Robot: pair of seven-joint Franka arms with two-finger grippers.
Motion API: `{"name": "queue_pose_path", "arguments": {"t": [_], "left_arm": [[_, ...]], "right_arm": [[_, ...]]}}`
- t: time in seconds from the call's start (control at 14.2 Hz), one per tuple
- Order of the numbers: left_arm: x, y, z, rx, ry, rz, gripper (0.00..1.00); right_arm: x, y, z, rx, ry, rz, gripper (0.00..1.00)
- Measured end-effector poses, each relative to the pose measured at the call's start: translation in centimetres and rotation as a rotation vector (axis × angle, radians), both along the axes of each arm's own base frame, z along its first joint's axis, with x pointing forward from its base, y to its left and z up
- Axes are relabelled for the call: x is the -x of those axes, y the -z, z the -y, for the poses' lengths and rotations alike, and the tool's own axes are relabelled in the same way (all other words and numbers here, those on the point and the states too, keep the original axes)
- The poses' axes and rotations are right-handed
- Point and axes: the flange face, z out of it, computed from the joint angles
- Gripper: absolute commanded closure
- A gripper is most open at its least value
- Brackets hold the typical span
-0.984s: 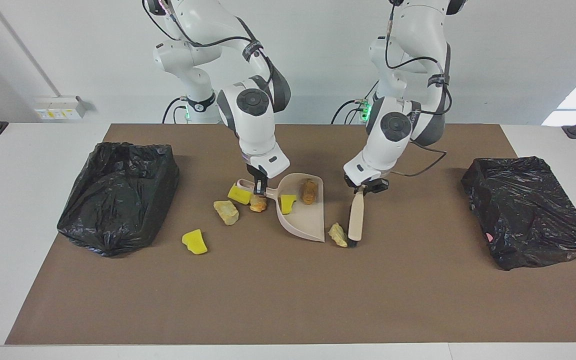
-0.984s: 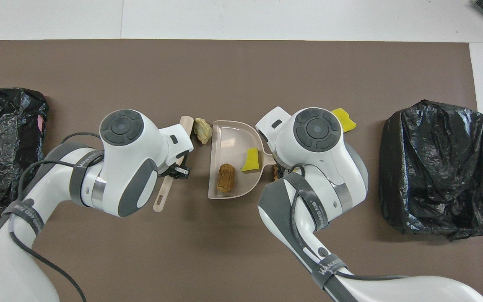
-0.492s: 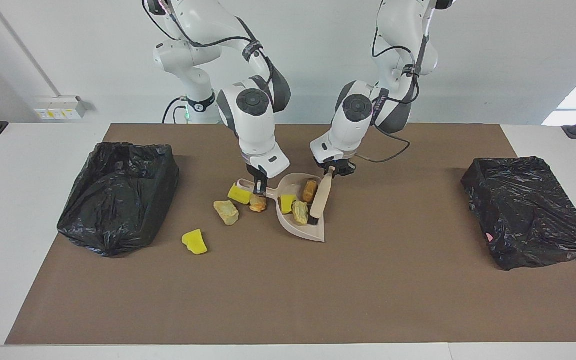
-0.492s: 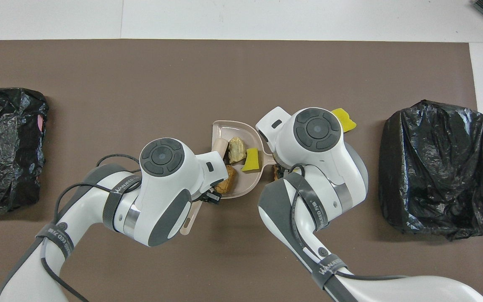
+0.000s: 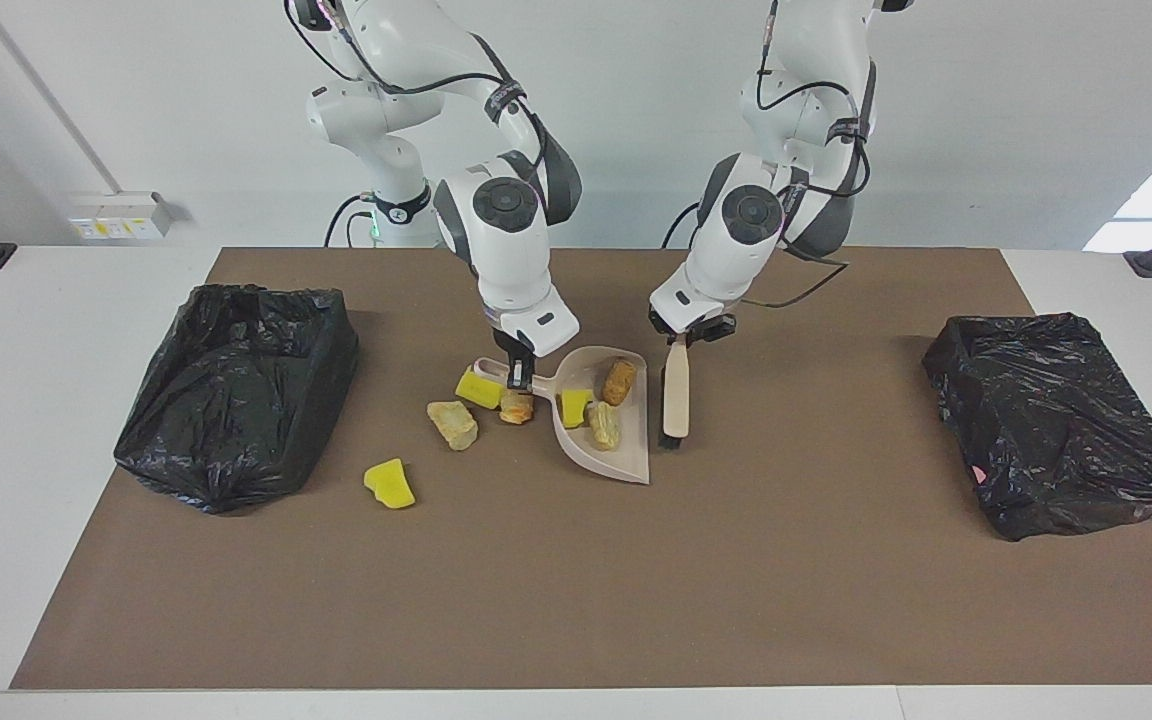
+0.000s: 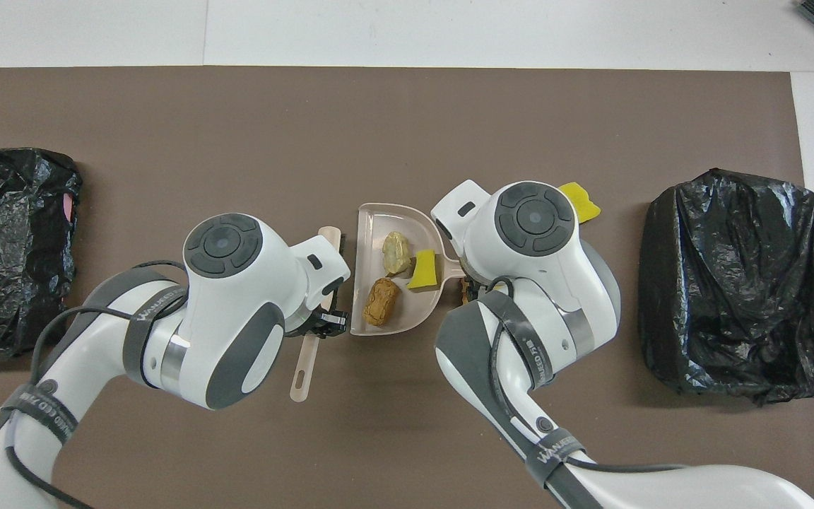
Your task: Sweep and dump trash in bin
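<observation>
Your left end effector (image 5: 681, 337) grips the brush (image 5: 675, 391), which stands beside the dustpan (image 5: 626, 460). Your right end effector (image 5: 517, 372) is clamped on the dustpan handle. Three scraps of trash (image 5: 603, 425) lie in the pan; four rest on the surface (image 5: 576, 590) beside it, toward the right arm's end.

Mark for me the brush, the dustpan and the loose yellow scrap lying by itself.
brush (image 5: 675, 388): facing view, on its pale handle.
dustpan (image 5: 624, 455): facing view, on its bare floor near the open lip.
loose yellow scrap (image 5: 390, 484): facing view, on its top face.
</observation>
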Motion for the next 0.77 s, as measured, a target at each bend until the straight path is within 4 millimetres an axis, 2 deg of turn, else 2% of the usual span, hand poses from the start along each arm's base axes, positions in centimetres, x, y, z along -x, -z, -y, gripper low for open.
{"name": "queue_pose_path", "arguments": {"t": [0.21, 0.35, 0.42, 0.56, 0.77], "left_arm": [[2.0, -4.0, -1.0, -0.017, -0.045, -0.033, 1.0], [4.4, -6.6, -1.8, -0.013, -0.079, -0.02, 1.0], [6.0, -7.3, -1.9, -0.017, -0.103, -0.013, 1.0], [10.4, -7.4, -0.7, -0.041, -0.146, 0.011, 1.0], [16.4, -5.5, 2.6, -0.066, -0.176, 0.083, 1.0]], "right_arm": [[0.0, 0.0, 0.0, 0.0, 0.0, 0.0, 1.0], [0.0, 0.0, 0.0, 0.0, 0.0, 0.0, 1.0], [0.0, 0.0, 0.0, 0.0, 0.0, 0.0, 1.0], [0.0, 0.0, 0.0, 0.0, 0.0, 0.0, 1.0], [0.0, 0.2, 0.2, 0.002, 0.002, -0.004, 1.0]]}}
